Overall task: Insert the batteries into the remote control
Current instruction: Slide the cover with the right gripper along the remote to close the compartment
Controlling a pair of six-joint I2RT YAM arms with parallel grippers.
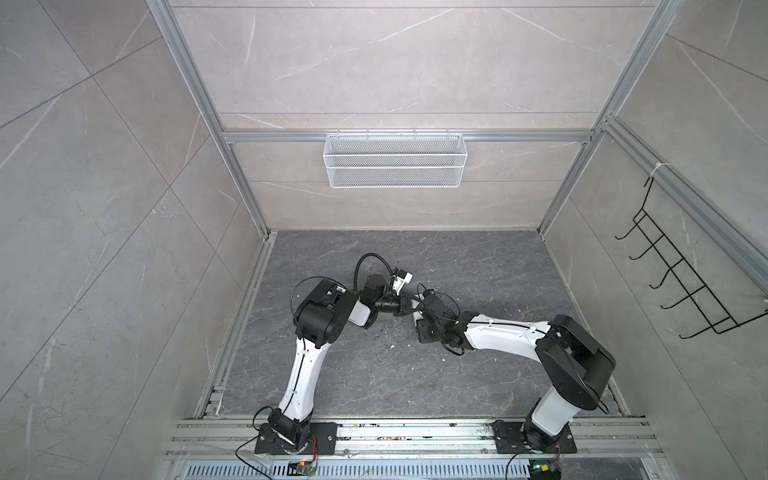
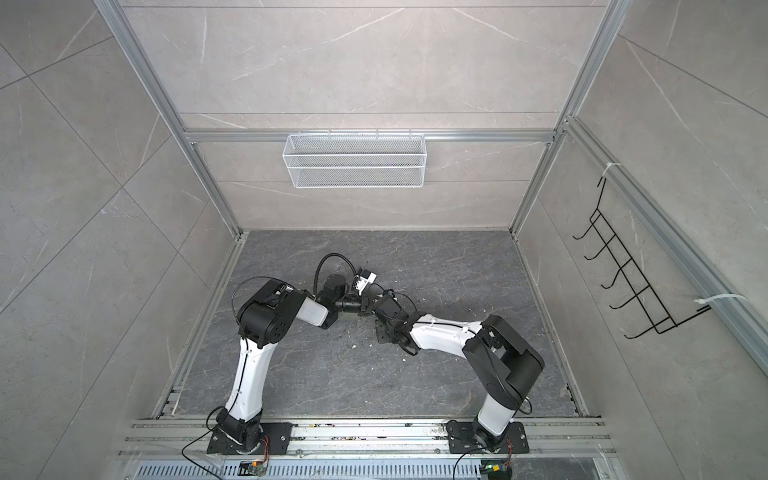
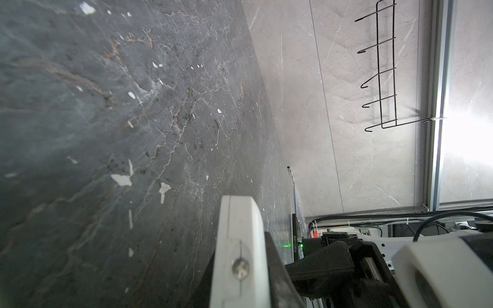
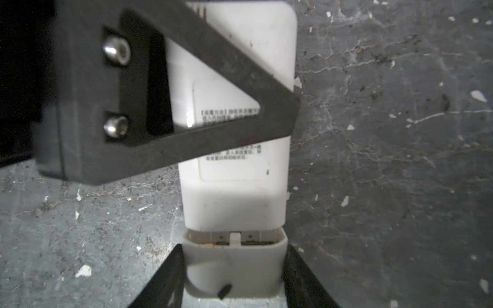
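Observation:
The white remote control point(image 4: 240, 202) is held back up just above the dark table, a printed label on its back. My right gripper point(image 4: 234, 269) is shut on its near end, one black finger on each side. A narrow gap crosses the back there, where thin dark slivers with an orange trace, the batteries point(image 4: 221, 243), barely show. My left gripper point(image 4: 292, 106) is shut on the remote and its black triangular finger lies across the back. In the left wrist view the white remote is seen edge-on between its black fingers. In both top views the two grippers meet mid-table point(image 1: 409, 307) point(image 2: 370, 307).
White specks point(image 4: 83, 270) are scattered over the dark table point(image 1: 374, 374). A white wire basket point(image 1: 394, 160) hangs on the back wall. A black hook rack point(image 1: 681, 274) is fixed to the right wall. Aluminium rails point(image 1: 415, 432) run along the front edge.

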